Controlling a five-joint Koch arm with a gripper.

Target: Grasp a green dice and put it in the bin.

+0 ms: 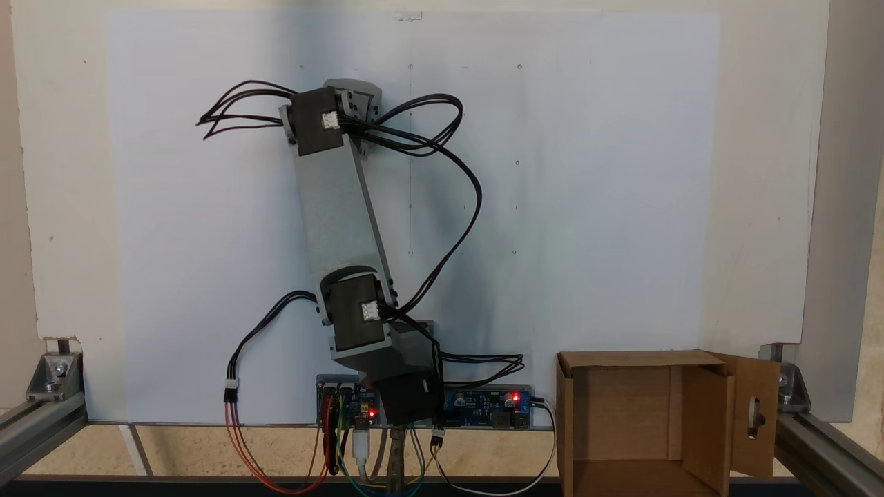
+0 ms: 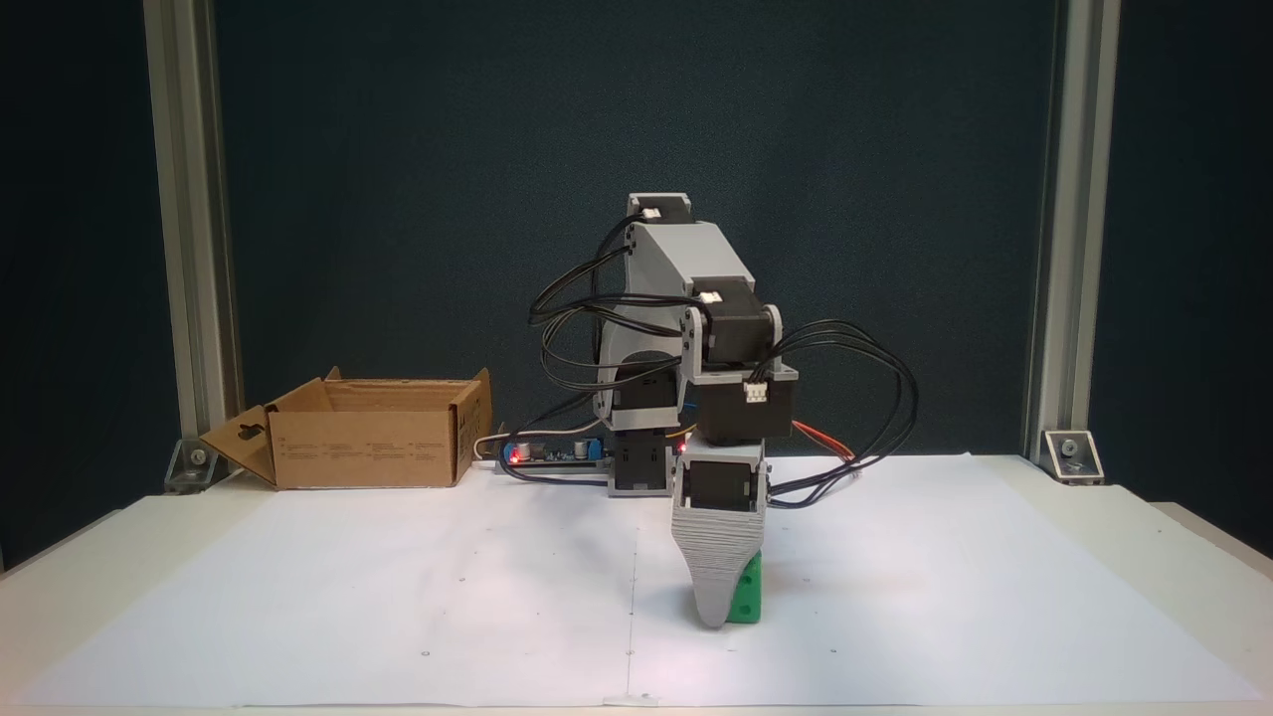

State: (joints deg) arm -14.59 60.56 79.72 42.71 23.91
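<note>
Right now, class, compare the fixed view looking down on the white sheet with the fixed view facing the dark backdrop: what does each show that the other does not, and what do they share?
Looking down: the open inside of the bin, down to its floor.
Facing the backdrop: the green dice on the paper, with the tool lowered right at it, partly covering it; whether the tool is open cannot be told.
Shared: the arm, its black cables, the white paper and the bin's slotted flap.

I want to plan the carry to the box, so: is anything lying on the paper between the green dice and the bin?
Nothing visible does. The green dice sits at the gripper on the white paper; the sheet toward the bin is bare, apart from the arm's own base.
</note>
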